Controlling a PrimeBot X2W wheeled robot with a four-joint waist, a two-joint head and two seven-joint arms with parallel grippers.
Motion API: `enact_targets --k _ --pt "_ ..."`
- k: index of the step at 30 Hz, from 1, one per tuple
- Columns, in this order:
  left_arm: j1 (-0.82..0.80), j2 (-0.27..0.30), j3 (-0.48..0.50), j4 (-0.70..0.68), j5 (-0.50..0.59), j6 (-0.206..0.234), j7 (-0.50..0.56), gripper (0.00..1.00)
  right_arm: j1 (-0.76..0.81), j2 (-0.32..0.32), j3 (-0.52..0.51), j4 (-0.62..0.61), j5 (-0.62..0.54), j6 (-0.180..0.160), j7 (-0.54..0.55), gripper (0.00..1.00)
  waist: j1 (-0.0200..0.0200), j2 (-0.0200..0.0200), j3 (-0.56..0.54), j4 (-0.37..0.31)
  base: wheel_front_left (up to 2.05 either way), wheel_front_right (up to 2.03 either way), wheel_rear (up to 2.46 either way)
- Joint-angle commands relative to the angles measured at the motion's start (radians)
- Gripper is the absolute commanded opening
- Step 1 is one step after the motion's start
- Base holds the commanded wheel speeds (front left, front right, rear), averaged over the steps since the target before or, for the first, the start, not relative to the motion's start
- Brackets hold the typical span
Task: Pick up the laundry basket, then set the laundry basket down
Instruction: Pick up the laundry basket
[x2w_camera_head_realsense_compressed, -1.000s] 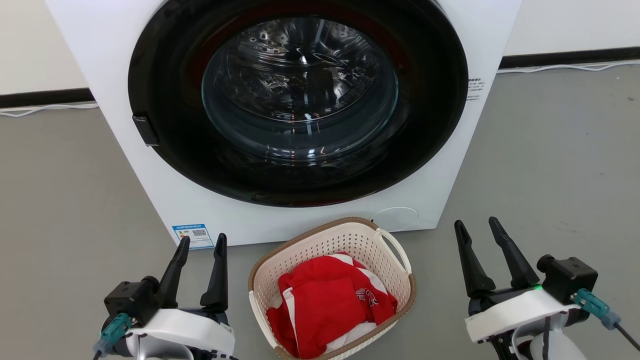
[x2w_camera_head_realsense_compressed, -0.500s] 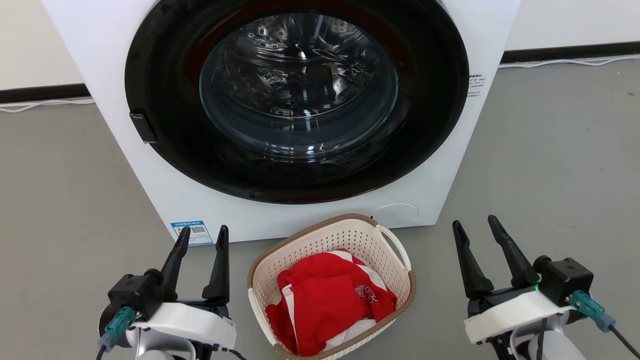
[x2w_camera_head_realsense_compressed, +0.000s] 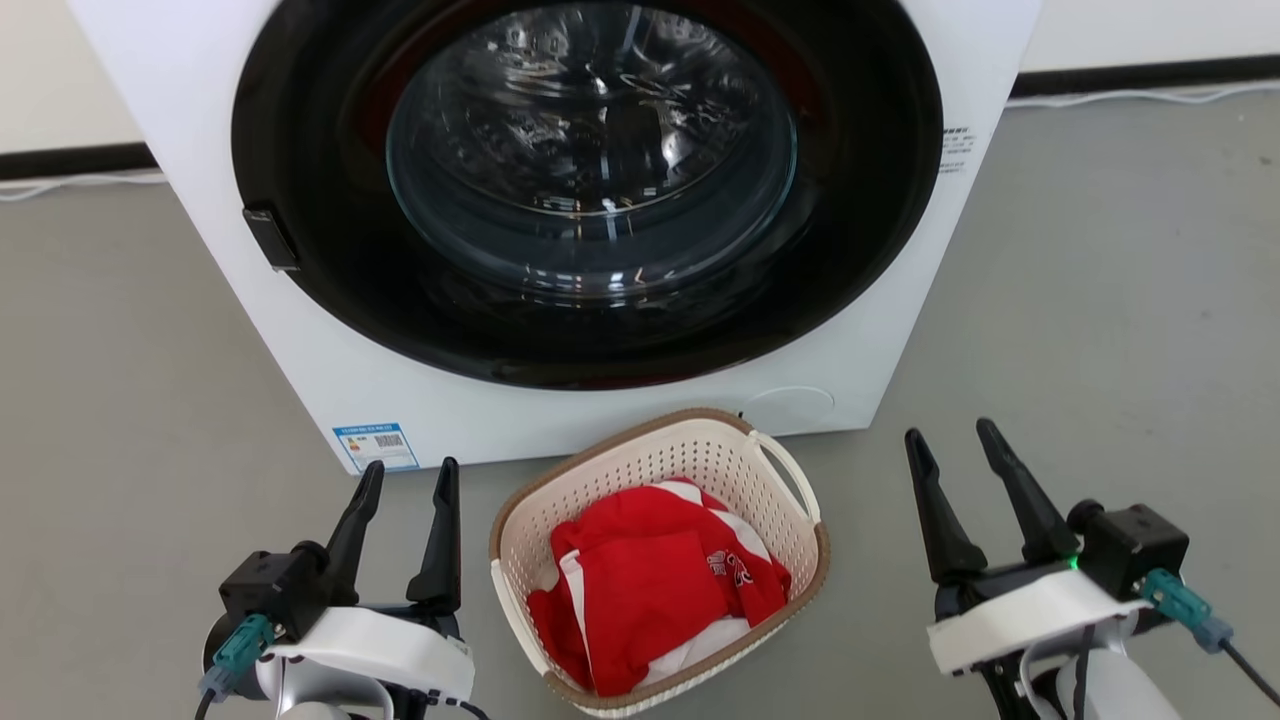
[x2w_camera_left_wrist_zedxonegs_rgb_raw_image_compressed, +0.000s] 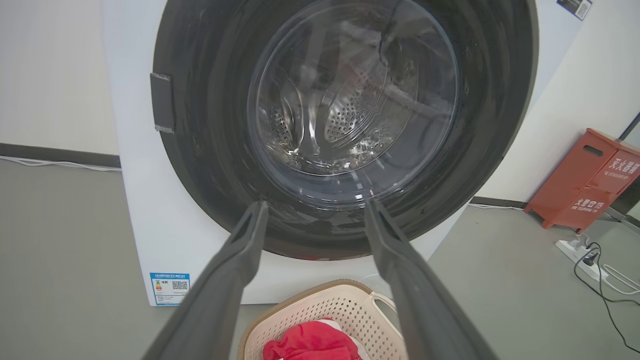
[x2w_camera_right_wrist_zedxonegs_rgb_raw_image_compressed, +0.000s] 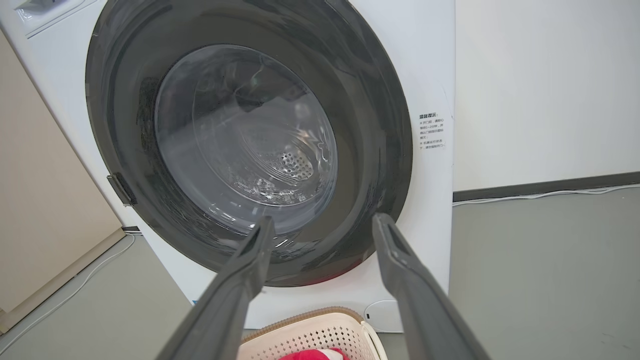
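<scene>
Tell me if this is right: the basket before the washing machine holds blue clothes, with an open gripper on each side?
Not quite. The head view shows red clothing, not blue, in the laundry basket. Otherwise right: washing machine behind it, left gripper and right gripper open beside it.

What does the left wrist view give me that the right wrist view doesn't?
Left wrist view adds: a red cabinet and a power strip on the floor at the right edge, plus the blue sticker low on the washer. Right wrist view adds: a printed text label beside the door and a beige panel at the left edge. Both share: that door and the laundry basket holding red clothing.
</scene>
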Motion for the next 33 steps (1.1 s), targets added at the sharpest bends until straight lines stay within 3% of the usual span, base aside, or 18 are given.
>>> enact_targets --k 1,21,33 --pt "-0.058 0.01 0.026 -0.018 -0.008 0.001 -0.009 1.0 -0.045 -0.004 0.018 -0.028 0.0 0.007 -0.012 1.0 0.0 0.0 0.015 -0.002 0.0 0.0 0.0" --pt "-0.176 0.01 0.049 0.117 -0.004 -0.011 -0.009 1.0 -0.116 0.006 0.012 -0.047 0.017 0.007 -0.012 1.0 0.0 0.0 0.221 -0.028 0.0 0.0 0.0" --pt "-0.329 0.01 0.072 0.359 -0.037 -0.028 -0.009 1.0 -0.176 0.005 0.016 -0.068 0.019 0.007 -0.012 1.0 0.0 0.0 0.371 -0.034 0.0 0.0 0.0"
